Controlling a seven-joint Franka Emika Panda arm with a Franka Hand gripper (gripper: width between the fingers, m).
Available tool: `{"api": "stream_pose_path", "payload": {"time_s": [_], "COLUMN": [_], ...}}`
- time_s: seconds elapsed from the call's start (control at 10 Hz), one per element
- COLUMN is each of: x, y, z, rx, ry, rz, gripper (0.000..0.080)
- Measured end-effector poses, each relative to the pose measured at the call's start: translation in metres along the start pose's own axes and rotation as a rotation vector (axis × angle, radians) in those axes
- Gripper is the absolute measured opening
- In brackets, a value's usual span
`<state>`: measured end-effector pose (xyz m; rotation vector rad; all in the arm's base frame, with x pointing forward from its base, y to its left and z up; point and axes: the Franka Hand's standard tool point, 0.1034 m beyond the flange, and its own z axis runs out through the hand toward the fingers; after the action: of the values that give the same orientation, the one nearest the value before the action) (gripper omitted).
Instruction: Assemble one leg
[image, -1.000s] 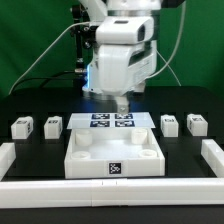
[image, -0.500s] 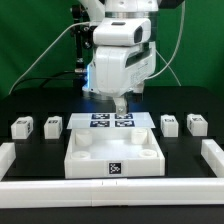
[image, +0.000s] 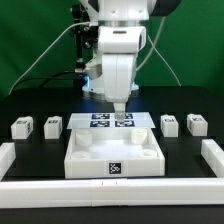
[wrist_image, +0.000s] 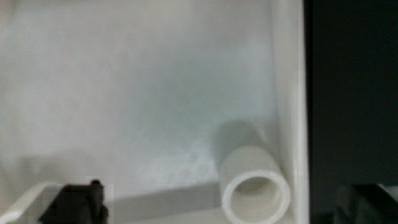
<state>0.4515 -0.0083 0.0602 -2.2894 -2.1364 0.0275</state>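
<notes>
The gripper (image: 119, 108) hangs over the tray (image: 90, 168), jaws wide and empty. No leg (image: 51, 125) is grasped yet, and it must next reach down to the tray's back edge.

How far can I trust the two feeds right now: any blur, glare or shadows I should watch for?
Exterior view: evenly lit and fairly sharp, the white legs standing out against the black table; a blue glow sits behind the arm. Wrist view: soft and out of focus, the white surface washed out, a faint shadow beside the round socket, one finger a dark blur.
</notes>
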Motion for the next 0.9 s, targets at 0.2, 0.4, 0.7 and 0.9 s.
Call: {"api": "stream_pose_path", "payload": {"time_s": [0.2, 0.4, 0.7, 0.9], "x": [-0.009, -0.008, -0.009, -0.012], "y": [-0.013, -0.011, -0.012, -0.024], "z": [0.013, 0.011, 0.018, 0.04], "rx": [0.032, 0.026, 0.028, 0.053], "ry": [0.002, 0.002, 0.004, 0.013], "rz": [-0.003, -0.002, -0.055, -0.079], "gripper": [0.065, 0.065, 0.065, 0.065]}}
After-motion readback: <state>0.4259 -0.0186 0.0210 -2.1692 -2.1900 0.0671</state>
